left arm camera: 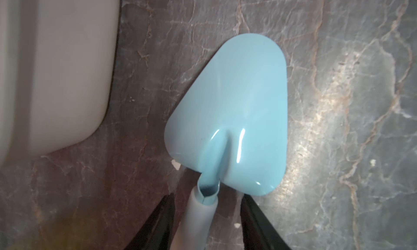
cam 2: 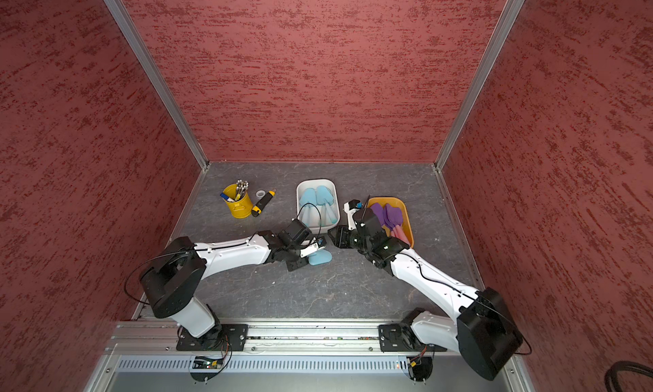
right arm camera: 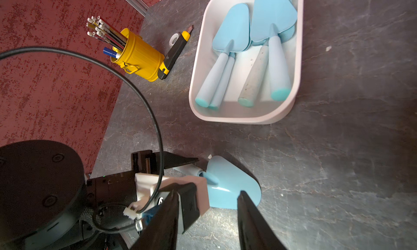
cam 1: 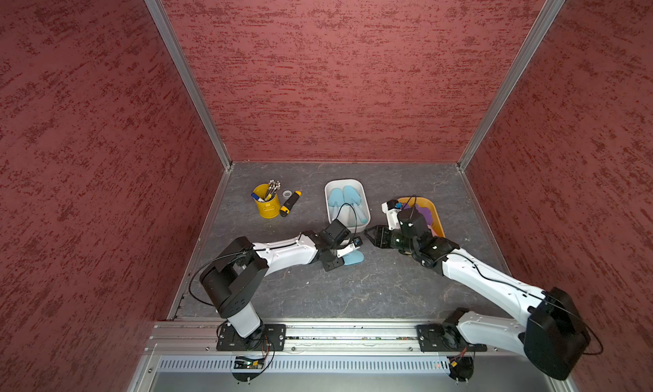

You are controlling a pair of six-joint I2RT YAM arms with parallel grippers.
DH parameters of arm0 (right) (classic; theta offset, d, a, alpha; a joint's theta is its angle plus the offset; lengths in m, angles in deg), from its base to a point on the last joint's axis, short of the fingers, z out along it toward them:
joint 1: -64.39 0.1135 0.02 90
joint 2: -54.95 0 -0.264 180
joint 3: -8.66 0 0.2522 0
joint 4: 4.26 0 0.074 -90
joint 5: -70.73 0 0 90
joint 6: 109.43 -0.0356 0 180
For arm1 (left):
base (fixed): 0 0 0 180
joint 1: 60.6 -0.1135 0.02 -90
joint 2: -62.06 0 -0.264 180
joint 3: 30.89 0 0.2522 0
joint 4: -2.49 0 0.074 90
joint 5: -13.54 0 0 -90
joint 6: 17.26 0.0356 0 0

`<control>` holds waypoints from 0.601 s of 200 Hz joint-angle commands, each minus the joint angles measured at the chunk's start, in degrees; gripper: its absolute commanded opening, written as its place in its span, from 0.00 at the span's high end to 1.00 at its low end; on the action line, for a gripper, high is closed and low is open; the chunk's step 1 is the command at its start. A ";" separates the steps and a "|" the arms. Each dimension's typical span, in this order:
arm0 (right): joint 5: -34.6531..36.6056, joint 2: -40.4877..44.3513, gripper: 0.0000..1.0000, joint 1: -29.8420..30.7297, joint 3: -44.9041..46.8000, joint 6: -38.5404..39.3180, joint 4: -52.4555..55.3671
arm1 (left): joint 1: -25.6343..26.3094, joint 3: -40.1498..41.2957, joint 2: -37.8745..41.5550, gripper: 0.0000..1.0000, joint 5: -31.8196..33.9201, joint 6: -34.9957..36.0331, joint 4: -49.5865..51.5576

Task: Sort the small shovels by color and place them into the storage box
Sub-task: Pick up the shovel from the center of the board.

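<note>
Two white-and-black robot arms, the left arm (cam 1: 282, 254) and the right arm (cam 1: 487, 277), reached over one dark grey marbled tabletop (cam 1: 353, 294). The left gripper (left arm camera: 207, 199) stood low over the single loose light blue plastic shovel (left arm camera: 232, 106). Its jaws were about half open on either side of the pale handle, table showed on both sides, and no grip was visible. The blade lay flat near the table's middle, pointing to three o'clock. The right gripper (right arm camera: 207, 192) hung at one o'clock from that shovel, clear of it, jaws partly open and empty.

One white rounded plastic storage box (right arm camera: 243, 120) sat at twelve o'clock from the loose shovel. It held four more light blue shovels (right arm camera: 232, 30), stacked in two pairs. One orange tray (cam 2: 407, 220) at two o'clock, partly behind the right arm, held purple-bladed shovels with pink handles (cam 2: 394, 215). Two blades showed; the full count could not be told.

One yellow metal bucket (right arm camera: 142, 59) at ten o'clock held dark white-tipped pens (right arm camera: 108, 34), packed too tightly to count. At its three o'clock lay one black-and-yellow utility knife (right arm camera: 173, 55), with one small white tape ring (right arm camera: 174, 40) just beside it.
</note>
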 commanded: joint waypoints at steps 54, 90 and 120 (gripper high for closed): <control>0.63 -0.46 0.55 -0.07 0.29 1.18 -1.87 | 0.47 1.20 -1.13 0.67 0.36 3.23 -2.34; 0.80 -0.11 0.55 -0.09 0.46 1.22 -1.85 | 1.26 1.62 -1.61 0.69 1.42 4.80 -2.64; 0.93 0.11 0.55 -0.05 0.65 1.21 -1.94 | 1.66 1.83 -2.09 0.78 2.39 5.36 -3.23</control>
